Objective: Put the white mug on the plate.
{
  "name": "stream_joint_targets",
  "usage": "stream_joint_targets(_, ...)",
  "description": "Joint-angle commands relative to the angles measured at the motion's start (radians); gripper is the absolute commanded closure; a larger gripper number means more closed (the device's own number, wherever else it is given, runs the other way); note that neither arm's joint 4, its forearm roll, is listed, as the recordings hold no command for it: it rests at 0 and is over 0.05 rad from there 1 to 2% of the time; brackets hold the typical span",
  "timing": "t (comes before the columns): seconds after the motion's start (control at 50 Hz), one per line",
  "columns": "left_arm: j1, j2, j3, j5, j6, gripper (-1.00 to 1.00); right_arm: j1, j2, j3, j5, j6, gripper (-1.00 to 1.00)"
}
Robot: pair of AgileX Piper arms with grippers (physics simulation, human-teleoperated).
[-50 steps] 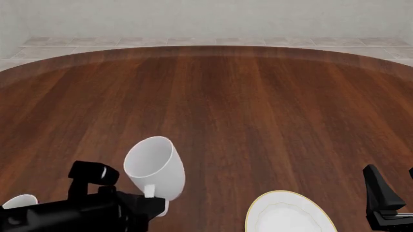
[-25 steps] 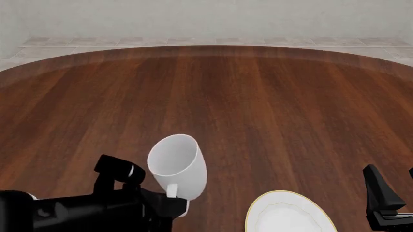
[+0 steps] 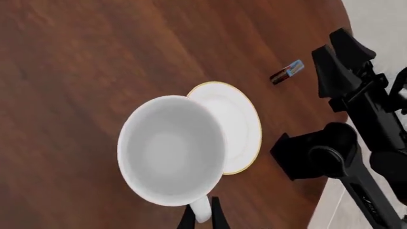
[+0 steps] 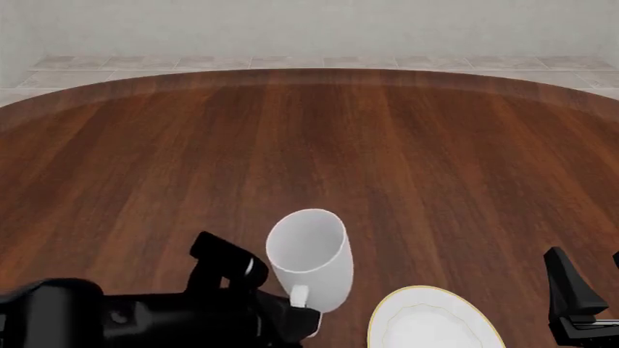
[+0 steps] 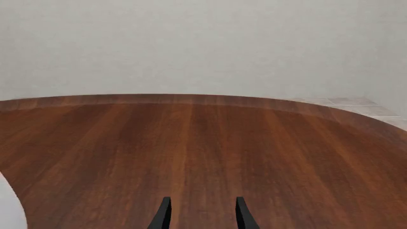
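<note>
A bare simulated room; round wooden table (image 4: 387, 159), pale tiled floor (image 4: 290, 63), plain grey wall (image 4: 309, 29).

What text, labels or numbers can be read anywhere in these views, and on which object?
None can be read.
The glossy all-white cylindrical mug and the round white plate with a thin gold-tan rim carry no markings.
A small dark oblong object with a blue-and-white patch, lying on the brown wooden table, may carry a label, but it is too small and blurred to read.
</note>
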Motion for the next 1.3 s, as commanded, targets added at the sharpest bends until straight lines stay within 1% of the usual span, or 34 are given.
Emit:
stream_joint_targets(0.02,-0.078,0.085,-0.06,-0.026,0.028,1.0,0.0,0.0,0.0,0.0,0.0,-1.0)
stream_joint_targets(0.04,-0.099,0.105,-0.07,-0.031,0.021,1.0,0.0,0.0,0.0,0.0,0.0,-1.0)
stream_joint_targets(0.12,-0.08,0.1,-0.072,-0.021,0.044,1.0,0.0,0.0,0.0,0.0,0.0,-1.0)
stream_joint_targets(0.32,-0.095,0.143,-0.102,-0.024,0.06,1.0,0.0,0.0,0.0,0.0,0.0,-1.0)
stream_joint_targets(0.6,-0.128,0.204,-0.167,-0.025,0.089,1.0,0.0,0.0,0.0,0.0,0.0,-1.0)
stream_joint_targets(0.8,-0.172,0.261,-0.198,-0.053,0.084,1.0,0.0,0.0,0.0,0.0,0.0,-1.0)
stream_joint_targets(1.0,-0.186,0.295,-0.229,-0.051,0.096,1.0,0.0,0.0,0.0,0.0,0.0,-1.0)
stream_joint_targets(1.3,-0.227,0.354,-0.252,-0.087,0.064,1.0,0.0,0.0,0.0,0.0,0.0,-1.0)
